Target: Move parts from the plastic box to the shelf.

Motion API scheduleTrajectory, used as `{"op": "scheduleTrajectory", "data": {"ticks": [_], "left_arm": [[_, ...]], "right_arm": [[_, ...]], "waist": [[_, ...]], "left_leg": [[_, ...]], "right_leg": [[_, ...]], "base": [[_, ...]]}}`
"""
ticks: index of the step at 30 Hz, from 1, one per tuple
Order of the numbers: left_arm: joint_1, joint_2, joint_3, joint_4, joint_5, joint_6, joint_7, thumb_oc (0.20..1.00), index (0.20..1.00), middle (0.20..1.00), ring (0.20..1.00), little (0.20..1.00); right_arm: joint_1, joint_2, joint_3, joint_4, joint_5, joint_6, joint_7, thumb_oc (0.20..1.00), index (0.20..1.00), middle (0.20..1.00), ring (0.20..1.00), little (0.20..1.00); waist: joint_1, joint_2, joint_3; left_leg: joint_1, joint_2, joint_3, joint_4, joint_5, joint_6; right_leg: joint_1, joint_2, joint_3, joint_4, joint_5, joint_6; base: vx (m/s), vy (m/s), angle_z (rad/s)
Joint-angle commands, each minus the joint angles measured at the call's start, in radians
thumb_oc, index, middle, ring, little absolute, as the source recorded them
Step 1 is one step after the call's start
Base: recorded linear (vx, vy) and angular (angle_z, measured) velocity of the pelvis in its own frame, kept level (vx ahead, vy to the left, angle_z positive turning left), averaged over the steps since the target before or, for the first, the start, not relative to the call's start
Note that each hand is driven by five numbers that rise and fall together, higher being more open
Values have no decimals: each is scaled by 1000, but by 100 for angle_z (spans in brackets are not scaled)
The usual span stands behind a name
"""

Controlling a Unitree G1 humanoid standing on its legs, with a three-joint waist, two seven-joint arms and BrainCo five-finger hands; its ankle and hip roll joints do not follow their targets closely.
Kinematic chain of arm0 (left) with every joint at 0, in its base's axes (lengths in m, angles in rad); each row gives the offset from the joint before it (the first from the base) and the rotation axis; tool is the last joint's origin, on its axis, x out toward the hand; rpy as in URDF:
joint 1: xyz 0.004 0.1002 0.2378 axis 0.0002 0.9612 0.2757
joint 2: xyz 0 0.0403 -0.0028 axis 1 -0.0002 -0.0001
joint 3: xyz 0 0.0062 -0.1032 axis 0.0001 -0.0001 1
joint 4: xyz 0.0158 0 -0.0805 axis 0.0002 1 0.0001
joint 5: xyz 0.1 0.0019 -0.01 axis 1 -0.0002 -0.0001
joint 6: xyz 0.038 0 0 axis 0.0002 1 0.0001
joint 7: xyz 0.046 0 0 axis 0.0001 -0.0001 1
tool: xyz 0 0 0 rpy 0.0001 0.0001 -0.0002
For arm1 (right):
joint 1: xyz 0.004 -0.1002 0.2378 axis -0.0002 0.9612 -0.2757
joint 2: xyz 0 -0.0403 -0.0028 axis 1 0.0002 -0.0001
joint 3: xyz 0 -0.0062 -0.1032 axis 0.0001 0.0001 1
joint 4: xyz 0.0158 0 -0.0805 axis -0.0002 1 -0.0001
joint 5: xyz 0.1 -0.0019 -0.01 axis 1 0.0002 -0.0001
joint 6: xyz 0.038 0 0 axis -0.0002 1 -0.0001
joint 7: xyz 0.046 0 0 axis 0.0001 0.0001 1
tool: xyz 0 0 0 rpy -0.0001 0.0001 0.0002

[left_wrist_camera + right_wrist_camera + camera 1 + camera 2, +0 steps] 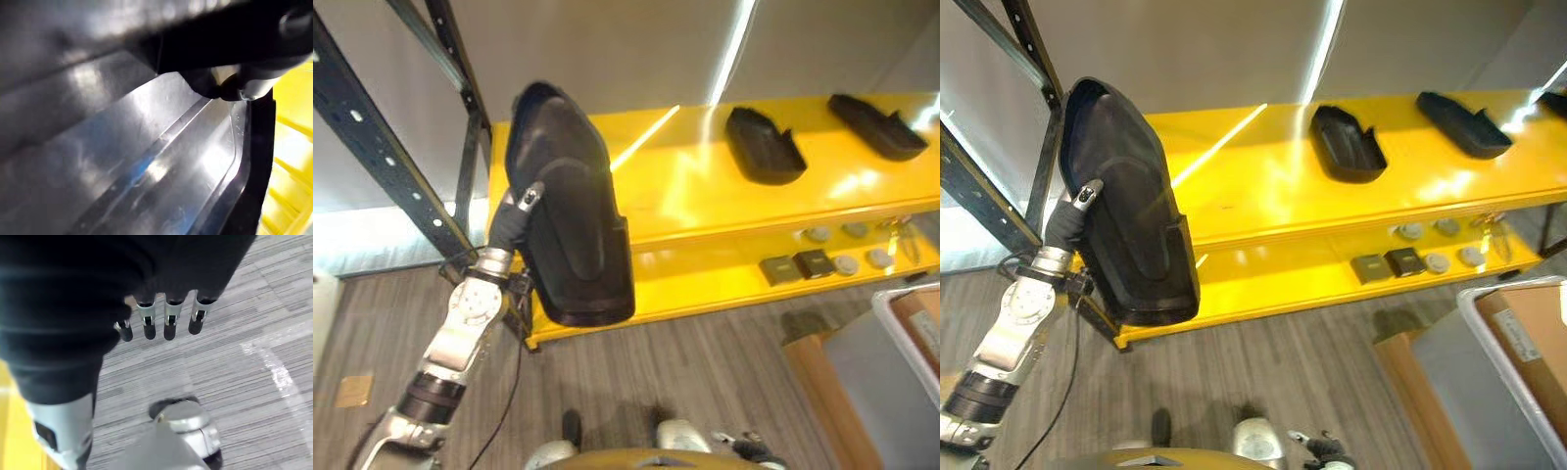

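Note:
My left hand [516,217] holds a large black moulded part [570,225] upright in the air, in front of the left end of the yellow shelf [705,191]. Its thumb [1087,194] lies curled over the part's inner face, and the left wrist view looks along the part's glossy inner side [146,161]. Two more black parts [764,145] [878,125] lie on the shelf's top board to the right. The right hand [166,323] hangs over the grey floor, fingers relaxed with nothing in them.
A grey plastic box [1508,352] with a brown carton [1540,328] inside stands at the lower right. Small grey and dark pieces [813,262] lie on the lower yellow board. A dark steel shelf upright [372,147] rises at the left.

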Motion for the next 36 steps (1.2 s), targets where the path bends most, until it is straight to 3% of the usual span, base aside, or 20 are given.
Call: {"op": "scheduleTrajectory", "data": {"ticks": [1, 3, 4, 6, 9, 12, 20, 27, 30, 36], "left_arm": [[-2, -9, 105, -109, -5, -62, 24, 200, 200, 200, 200, 200], [-5, -31, 99, -101, -18, -57, 15, 200, 200, 200, 200, 200], [2, -33, 96, -99, -9, -55, 13, 200, 200, 200, 200, 200], [20, -30, 111, -103, -7, -54, 15, 200, 200, 200, 200, 200], [10, -22, 108, -93, 9, -54, 22, 200, 200, 200, 200, 200], [3, 2, 99, -73, 27, -44, 8, 200, 200, 200, 200, 200], [-96, 87, 104, 33, 19, -29, 29, 200, 200, 200, 200, 200], [-373, 139, 4, 309, -18, -32, 117, 200, 200, 200, 200, 200], [-540, 154, -55, 439, -121, -43, 153, 200, 200, 200, 200, 200], [-746, 166, -169, 615, -199, -27, 161, 200, 200, 200, 200, 200]], "right_arm": [[-2, 7, 59, 30, -47, -5, -7, 1000, 1000, 1000, 1000, 1000], [4, -21, 53, 34, -41, -11, -9, 1000, 1000, 1000, 1000, 1000], [-5, -46, 31, 22, -20, -16, -21, 1000, 1000, 1000, 1000, 1000], [-17, -65, -11, 9, 25, -19, -32, 1000, 1000, 1000, 1000, 1000], [-30, -93, -38, -6, 54, -28, -37, 1000, 1000, 1000, 1000, 1000], [-23, -87, -41, -18, 63, -34, -29, 1000, 1000, 1000, 1000, 1000], [-1, -15, 63, -17, -14, -13, 17, 1000, 1000, 1000, 1000, 1000], [-37, 1, 149, -14, -50, -5, 32, 1000, 1000, 1000, 1000, 1000], [-79, 3, 186, -32, -35, -7, 24, 1000, 1000, 1000, 1000, 1000], [-117, -2, 204, -29, -8, -3, 19, 1000, 1000, 1000, 1000, 1000]], "waist": [[-6, -39, -29], [-7, -34, -13], [-10, -31, -4], [-3, -22, -7], [6, -8, -16], [3, -14, -28], [-6, -15, -43], [-35, -12, 4], [-50, -12, 33], [-67, -2, 62]], "left_leg": [[67, 188, -111, 43, -109, -94], [3, 189, -138, 128, -60, -89], [-36, 157, -108, 147, -47, -77], [-37, 98, -112, 120, -70, -63], [-59, 51, -91, 50, -50, -44], [-42, 28, -111, 66, -88, -31], [6, 36, -55, 16, -92, -18], [-28, 48, -34, 3, -73, -25], [-67, 58, -21, -19, -43, -34], [-121, 64, -20, -29, -14, -44]], "right_leg": [[-14, 72, -7, 8, 55, 12], [10, 94, -41, 19, 36, -16], [34, 94, -82, -2, 29, -27], [51, 97, -89, -18, 28, -23], [62, 111, -94, -30, 21, -25], [92, 110, -72, -36, 16, -21], [112, 84, -38, -95, 41, -2], [45, 90, -14, -110, 69, 5], [-13, 102, -8, -118, 92, 11], [-69, 108, -15, -125, 113, 17]], "base": [[258, -569, -2], [134, -330, 47], [82, -226, 123], [100, -151, 107], [111, -43, 4], [186, 46, 2], [96, 64, -32], [-26, 4, -13], [-62, -33, -7], [-30, -27, -12]]}}
